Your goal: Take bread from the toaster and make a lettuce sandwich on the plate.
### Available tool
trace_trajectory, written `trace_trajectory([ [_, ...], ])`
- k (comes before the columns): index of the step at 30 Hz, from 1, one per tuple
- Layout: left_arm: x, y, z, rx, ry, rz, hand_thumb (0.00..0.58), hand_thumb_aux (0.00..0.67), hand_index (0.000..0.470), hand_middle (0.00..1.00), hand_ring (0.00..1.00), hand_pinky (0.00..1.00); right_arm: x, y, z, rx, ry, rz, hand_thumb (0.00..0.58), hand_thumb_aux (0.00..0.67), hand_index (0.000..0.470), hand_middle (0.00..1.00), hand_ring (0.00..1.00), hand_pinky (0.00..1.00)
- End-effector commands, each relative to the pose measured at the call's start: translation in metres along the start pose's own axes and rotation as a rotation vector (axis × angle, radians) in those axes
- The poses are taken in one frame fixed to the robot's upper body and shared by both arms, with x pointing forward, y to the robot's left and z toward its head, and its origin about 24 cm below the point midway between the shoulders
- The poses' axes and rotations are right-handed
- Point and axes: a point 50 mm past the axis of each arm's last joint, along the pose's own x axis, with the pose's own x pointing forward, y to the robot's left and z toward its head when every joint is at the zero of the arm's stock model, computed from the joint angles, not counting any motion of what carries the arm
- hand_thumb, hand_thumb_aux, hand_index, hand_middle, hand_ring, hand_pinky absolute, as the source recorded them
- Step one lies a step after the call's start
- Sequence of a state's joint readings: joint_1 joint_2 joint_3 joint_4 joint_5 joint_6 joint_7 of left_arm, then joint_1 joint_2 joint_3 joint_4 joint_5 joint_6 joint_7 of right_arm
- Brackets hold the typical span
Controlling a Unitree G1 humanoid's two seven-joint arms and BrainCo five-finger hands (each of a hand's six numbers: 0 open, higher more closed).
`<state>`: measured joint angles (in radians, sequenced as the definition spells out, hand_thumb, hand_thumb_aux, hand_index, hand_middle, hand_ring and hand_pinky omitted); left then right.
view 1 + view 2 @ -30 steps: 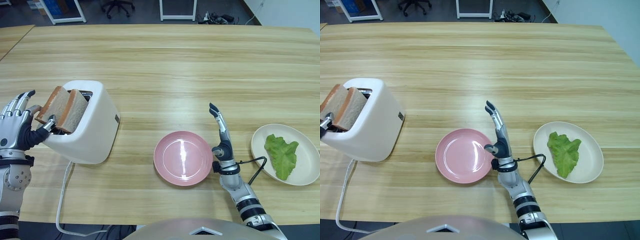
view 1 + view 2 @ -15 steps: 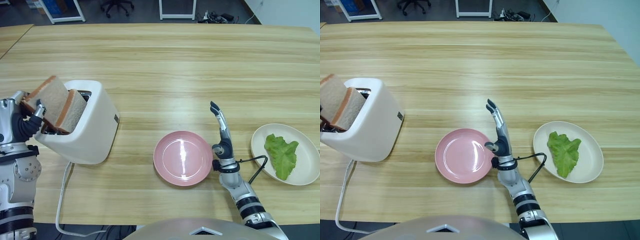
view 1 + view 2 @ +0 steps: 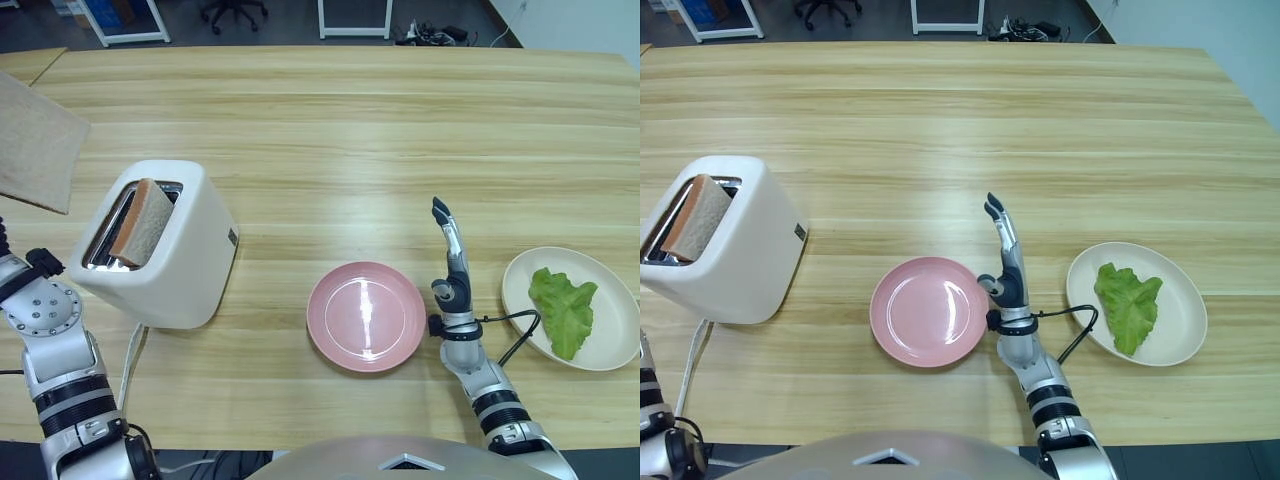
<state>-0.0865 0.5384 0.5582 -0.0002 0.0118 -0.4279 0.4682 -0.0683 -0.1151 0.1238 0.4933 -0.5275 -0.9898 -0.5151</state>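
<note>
Here, lifted bread slice [image 3: 35,140]: high at far left, clear of toaster [image 3: 175,255], likely bound for plating; grasp: cannot tell.
Second slice [image 3: 140,222]: in slot.
Right robot hand [image 3: 451,278]: released, upright between pink plate [image 3: 366,316] and lettuce [image 3: 562,308], seemingly poised for lettuce.

Light wooden table [image 3: 330,120], grain running left to right. White toaster [image 3: 185,265] at left, pale cord [image 3: 127,375] trailing to near edge. Pink plate [image 3: 366,316] front centre. Beige plate [image 3: 515,300] at right; thin black cable [image 3: 1078,339] between plates
</note>
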Motion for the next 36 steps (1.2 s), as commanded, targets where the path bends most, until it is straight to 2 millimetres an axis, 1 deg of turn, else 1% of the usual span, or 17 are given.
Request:
trace_trajectory([
  [1,-0.037,-0.03,0.047,-0.274,-0.062,-0.341,0.58,0.67,0.47,1.0,1.0,1.0,-0.002,-0.01,0.001,-0.007,0.012,-0.041,0.0,0.0,0.0,0.0,0.0,0.0],
  [2,-0.054,-0.04,0.056,-0.34,-0.054,-0.481,0.58,0.67,0.47,1.0,1.0,1.0,-0.001,-0.014,0.002,-0.014,0.005,-0.048,0.0,0.0,0.0,0.0,0.0,0.0],
  [4,-0.087,-0.055,0.067,-0.441,-0.028,-0.74,0.58,0.67,0.47,1.0,1.0,1.0,-0.001,-0.022,0.005,-0.033,-0.01,-0.063,0.0,0.0,0.0,0.0,0.0,0.0],
  [6,-0.119,-0.072,0.068,-0.494,0.022,-0.957,0.58,0.67,0.47,1.0,1.0,1.0,-0.001,-0.033,0.009,-0.065,-0.03,-0.08,0.0,0.0,0.0,0.0,0.0,0.0],
  [8,-0.143,-0.088,0.065,-0.507,0.067,-1.094,0.58,0.67,0.47,1.0,1.0,1.0,0.0,-0.045,0.014,-0.104,-0.051,-0.096,0.0,0.0,0.0,0.0,0.0,0.0],
  [11,-0.169,-0.114,0.064,-0.553,0.102,-1.231,0.58,0.67,0.47,1.0,1.0,1.0,0.0,-0.068,0.021,-0.193,-0.08,-0.133,0.0,0.0,0.0,0.0,0.0,0.0],
  [14,-0.193,-0.14,0.058,-0.565,0.123,-1.378,0.58,0.67,0.47,1.0,1.0,1.0,-0.006,-0.1,0.026,-0.345,-0.085,-0.154,0.0,0.0,0.0,0.0,0.0,0.0],
  [16,-0.205,-0.151,0.052,-0.559,0.143,-1.456,0.58,0.67,0.47,1.0,1.0,1.0,-0.012,-0.123,0.025,-0.463,-0.053,-0.16,0.0,0.0,0.0,0.0,0.0,0.0],
  [19,-0.221,-0.157,0.044,-0.539,0.175,-1.529,0.58,0.67,0.47,1.0,1.0,1.0,-0.022,-0.157,0.019,-0.632,0.026,-0.194,0.0,0.0,0.0,0.0,0.0,0.0],
  [23,-0.237,-0.153,0.042,-0.531,0.201,-1.59,0.58,0.67,0.47,1.0,1.0,1.0,-0.041,-0.198,0.012,-0.854,0.161,-0.226,0.0,0.0,0.0,0.0,0.0,0.0],
  [27,-0.237,-0.147,0.036,-0.451,0.169,-1.59,0.58,0.67,0.47,1.0,1.0,1.0,-0.056,-0.23,0.008,-1.094,0.256,-0.182,0.0,0.0,0.0,0.0,0.0,0.0],
  [30,-0.23,-0.144,0.033,-0.394,0.121,-1.562,0.58,0.67,0.47,1.0,1.0,1.0,-0.068,-0.245,0.003,-1.218,0.343,-0.123,0.0,0.0,0.0,0.0,0.0,0.0],
  [32,-0.225,-0.143,0.032,-0.341,0.077,-1.528,0.58,0.67,0.47,1.0,1.0,1.0,-0.077,-0.246,-0.009,-1.257,0.428,-0.04,0.0,0.0,0.0,0.0,0.0,0.0],
  [33,-0.222,-0.142,0.031,-0.308,0.052,-1.507,0.58,0.67,0.47,0.99,0.99,0.99,-0.081,-0.243,-0.016,-1.261,0.463,0.017,0.0,0.0,0.0,0.0,0.0,0.0],
  [34,-0.22,-0.142,0.03,-0.27,0.02,-1.491,0.58,0.67,0.47,0.91,0.91,0.91,-0.085,-0.239,-0.021,-1.262,0.489,0.063,0.0,0.0,0.0,0.0,0.0,0.0],
  [35,-0.218,-0.141,0.029,-0.243,-0.001,-1.483,0.58,0.67,0.47,0.7,0.7,0.7,-0.088,-0.235,-0.026,-1.251,0.512,0.107,0.0,0.0,0.0,0.0,0.0,0.0],
  [36,-0.217,-0.14,0.028,-0.204,-0.036,-1.48,0.58,0.67,0.47,0.24,0.24,0.24,-0.09,-0.231,-0.03,-1.249,0.525,0.145,0.0,0.0,0.0,0.0,0.0,0.0],
])
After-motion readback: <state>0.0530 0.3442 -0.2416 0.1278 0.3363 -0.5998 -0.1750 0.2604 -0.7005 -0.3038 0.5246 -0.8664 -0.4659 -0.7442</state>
